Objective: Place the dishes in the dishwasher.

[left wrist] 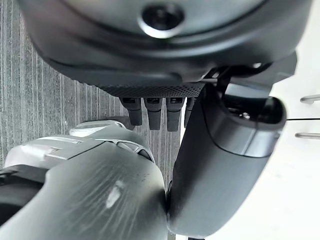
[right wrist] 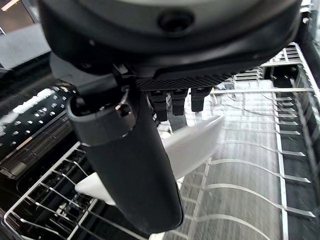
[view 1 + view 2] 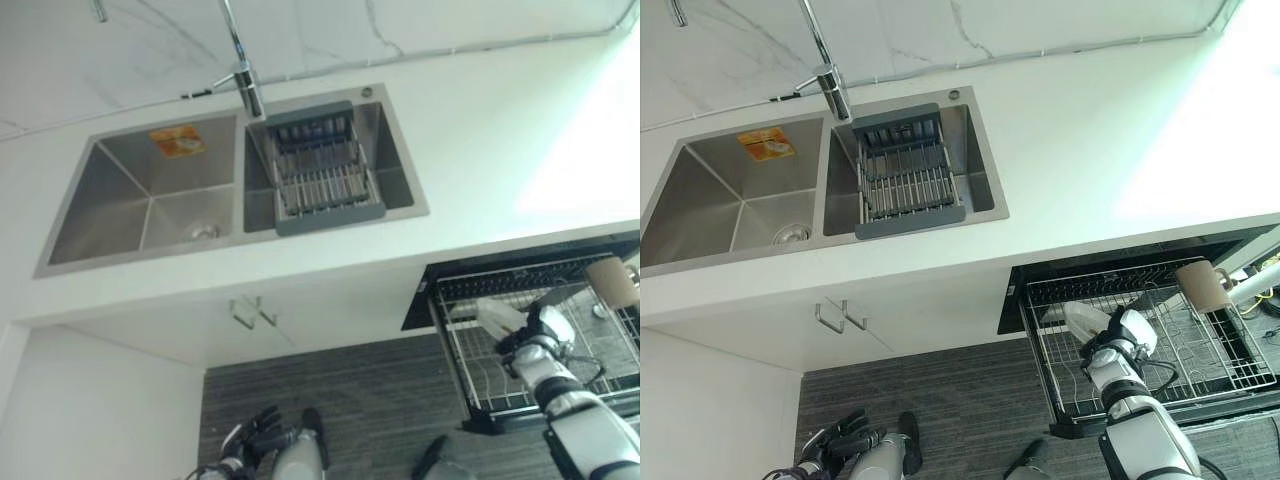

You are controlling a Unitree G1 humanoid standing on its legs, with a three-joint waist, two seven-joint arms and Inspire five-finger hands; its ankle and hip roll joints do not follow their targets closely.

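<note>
Where the white surface ends at its front edge, the dishwasher rack stands pulled out below it, a wire basket of silver rods with a dark frame. Item one: white dish, a flat pale piece let go at the rack's left portion, its edge tilted down toward the wires; whether it touches them cannot be told. Item two: right hand, at the rack's left side, thumb by the near face of the dish and fingers spread open behind it, so the dish is not pinched between them. Item three: tan cup, at the rack's back edge toward its right corner, lying tilted with its mouth toward the rack. Item four: double sink set into the surface, left basin bare steel with a drain and an orange sticker on its back wall; right basin carrying a grey drying rack of upright wires (no dishes seen in it). Item five: chrome tap, rising from the back edge of the surface between the two basins. Item six: left hand, low over the dark striped floor, well apart from the rack, fingers loosely spread and holding nothing. Item seven: white cabinet door under the sink, with two metal handles.
</note>
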